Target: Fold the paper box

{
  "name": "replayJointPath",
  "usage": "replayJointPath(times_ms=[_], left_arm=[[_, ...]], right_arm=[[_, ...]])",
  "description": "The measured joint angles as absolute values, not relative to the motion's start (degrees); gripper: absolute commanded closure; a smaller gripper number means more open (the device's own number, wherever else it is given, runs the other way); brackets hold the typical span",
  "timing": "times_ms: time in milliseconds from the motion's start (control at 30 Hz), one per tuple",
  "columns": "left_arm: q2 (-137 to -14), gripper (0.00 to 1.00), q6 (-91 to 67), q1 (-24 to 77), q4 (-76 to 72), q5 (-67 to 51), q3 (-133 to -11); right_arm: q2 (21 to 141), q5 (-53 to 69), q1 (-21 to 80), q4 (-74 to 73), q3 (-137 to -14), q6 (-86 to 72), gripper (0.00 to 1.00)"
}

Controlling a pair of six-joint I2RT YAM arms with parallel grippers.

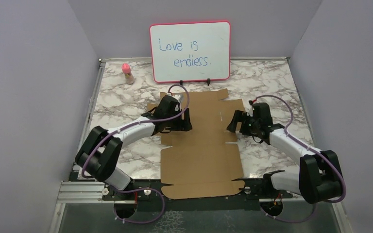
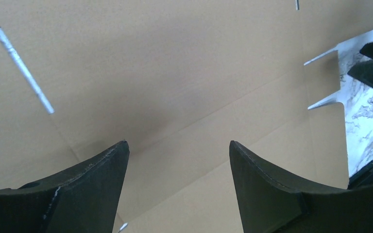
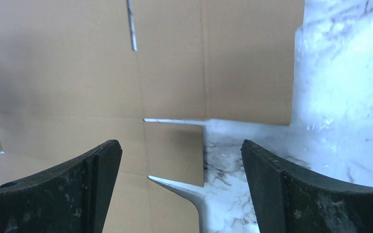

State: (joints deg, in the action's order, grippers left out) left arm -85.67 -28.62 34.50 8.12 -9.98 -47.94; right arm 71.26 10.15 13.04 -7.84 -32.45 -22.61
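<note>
The paper box (image 1: 201, 145) is a flat brown die-cut cardboard sheet with flaps and slots, lying on the marble table from the whiteboard down to the near edge. My left gripper (image 1: 182, 121) hovers over the sheet's upper left part, jaws open with only cardboard (image 2: 175, 87) beneath them. My right gripper (image 1: 234, 122) hangs at the sheet's right edge, jaws open wide and empty. The right wrist view shows a small side flap (image 3: 175, 150) and cut slits under the jaws, beside bare marble (image 3: 340, 97).
A red-framed whiteboard (image 1: 190, 51) stands at the back of the table. A small pink-capped bottle (image 1: 127, 73) stands at the back left. Grey walls enclose three sides. A metal rail (image 1: 82, 191) runs along the near edge by the arm bases.
</note>
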Motion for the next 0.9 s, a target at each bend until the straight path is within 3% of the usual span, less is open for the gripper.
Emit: replayJointPath(times_ms=[300, 900], left_arm=[[-92.1, 0.23, -28.2, 34.8, 5.0, -10.4, -48.3], [-95.0, 0.23, -28.4, 35.7, 0.1, -11.0, -48.8]], right_arm=[[73.1, 12.5, 12.5, -7.6, -30.7, -24.1, 0.03], [76.4, 20.5, 11.5, -11.7, -33.3, -20.8, 0.38]])
